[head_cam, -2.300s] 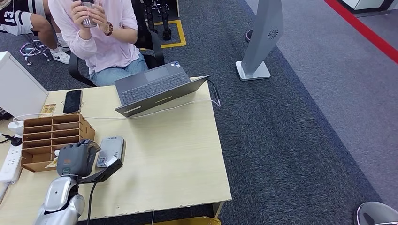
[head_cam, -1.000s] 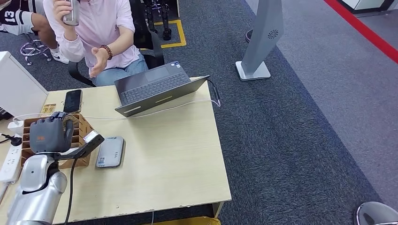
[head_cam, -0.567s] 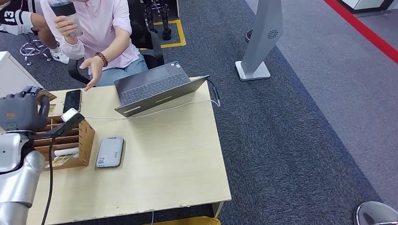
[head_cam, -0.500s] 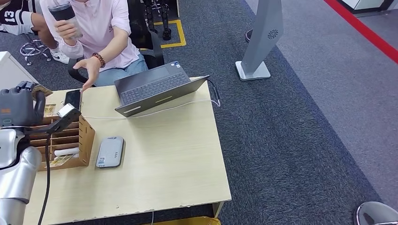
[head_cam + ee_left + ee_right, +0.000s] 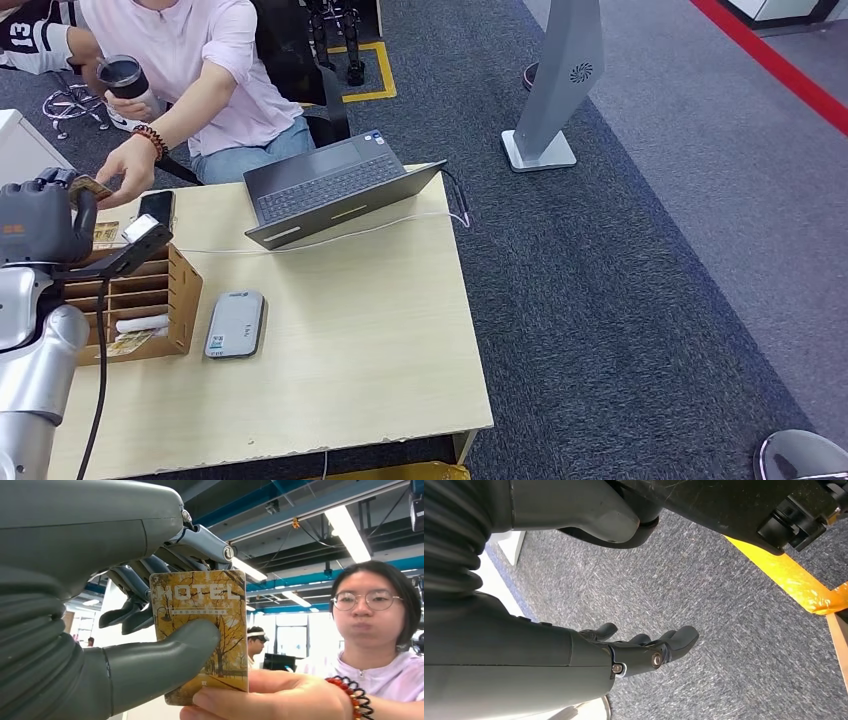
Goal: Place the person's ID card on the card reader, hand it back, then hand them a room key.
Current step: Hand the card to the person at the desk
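Golden room key (image 5: 202, 635) between left hand (image 5: 100, 630), person's hand (image 5: 280, 697).

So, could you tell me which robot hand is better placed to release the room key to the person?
Left. The left robot hand already holds the yellow HOTEL key card, with the person's hand gripping its lower edge. The right robot hand hangs empty over the grey carpet.

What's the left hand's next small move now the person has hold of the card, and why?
Probably ease the grip and let the card go. The left hand pinches the hotel card between thumb and fingers, and the person's hand already grips the card's free edge. In the head view that hand reaches the left hand above the desk. Pulling back first would risk tugging.
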